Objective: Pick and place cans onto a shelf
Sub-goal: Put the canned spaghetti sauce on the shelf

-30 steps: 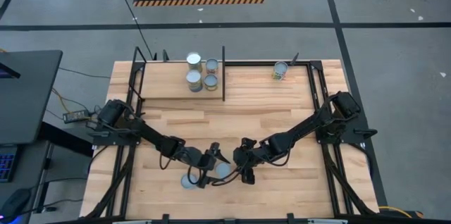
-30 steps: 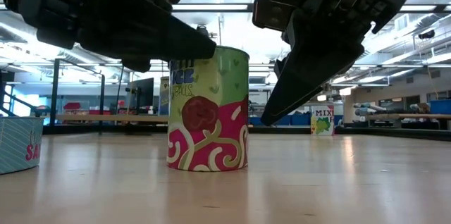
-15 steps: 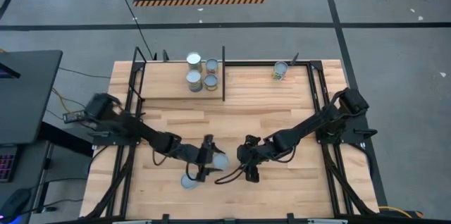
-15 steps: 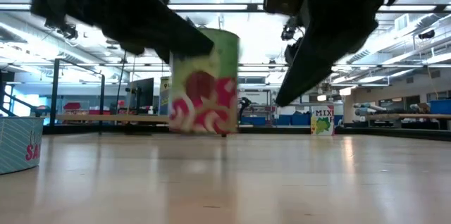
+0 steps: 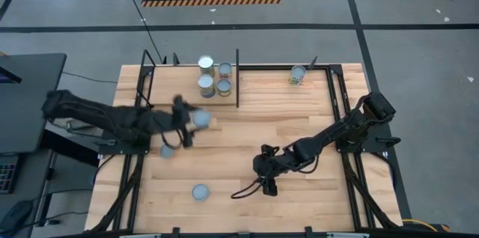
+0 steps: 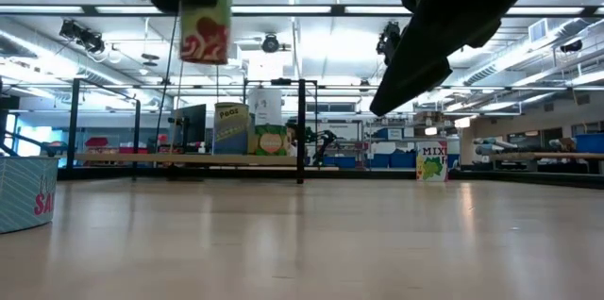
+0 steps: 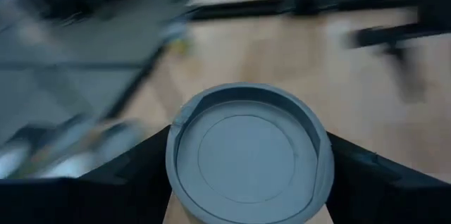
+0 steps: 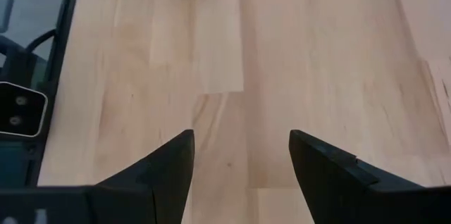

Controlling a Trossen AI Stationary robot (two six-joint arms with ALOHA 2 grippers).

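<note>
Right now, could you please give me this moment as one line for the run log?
left gripper: shut on can, raised near shelf | right gripper: open, empty, low over table | shelf: four cans

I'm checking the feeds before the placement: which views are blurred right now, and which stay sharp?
Left wrist view: the background is motion-smeared, while the held can stays sharp. High view: the left end effector and its can are smeared. Low view: the lifted can is slightly soft against bright ceiling lights. Right wrist view: sharp tabletop.

Bright overhead light; wrist bg blurred.
</note>
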